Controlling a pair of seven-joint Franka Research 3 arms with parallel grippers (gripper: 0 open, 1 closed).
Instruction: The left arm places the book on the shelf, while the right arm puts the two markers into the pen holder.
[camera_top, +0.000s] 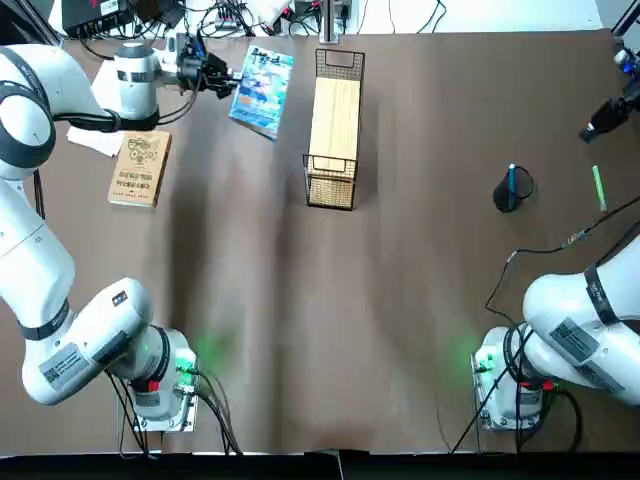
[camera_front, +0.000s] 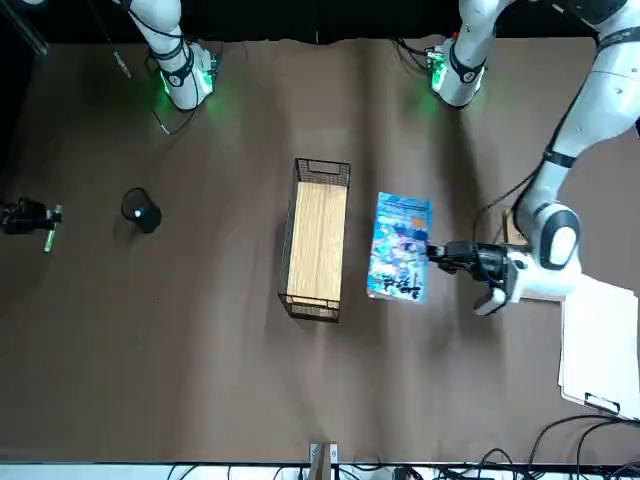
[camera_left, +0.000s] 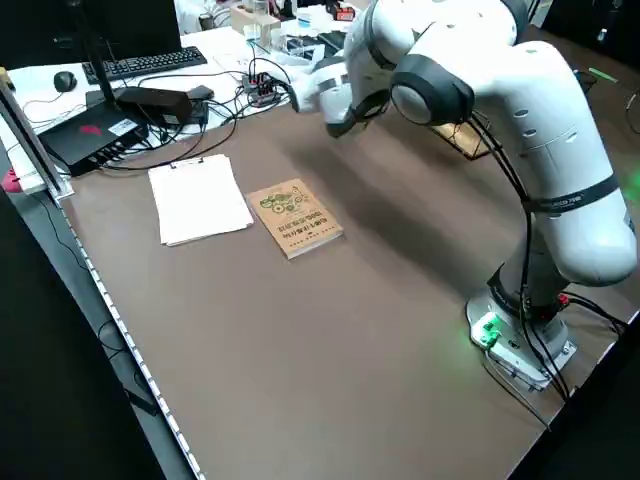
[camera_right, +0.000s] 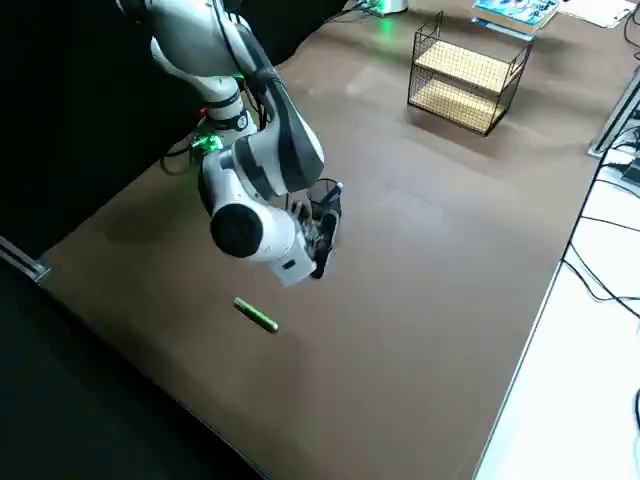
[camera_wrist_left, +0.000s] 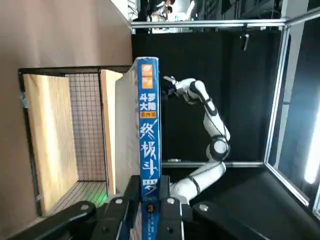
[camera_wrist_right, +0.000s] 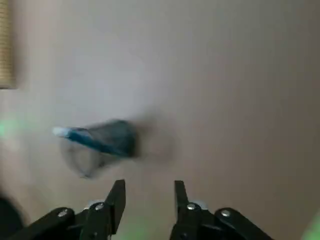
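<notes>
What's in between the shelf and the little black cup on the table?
Nothing: between the shelf and the cup, the top view shows only bare table.

Left claw (camera_wrist_left: 150, 192) pinched, left of center; right claw (camera_wrist_right: 150, 187) spread, far right.

Looks like black wire and smooth, pale wood on the shelf (camera_top: 335, 118). Beside it, shines like glossy paper on the book (camera_wrist_left: 149, 120), with matt black on the left pincer (camera_wrist_left: 149, 179). Well apart from it, seems matt black on the right pincer (camera_wrist_right: 150, 183), like shiny plastic on the green marker (camera_right: 256, 315).
</notes>
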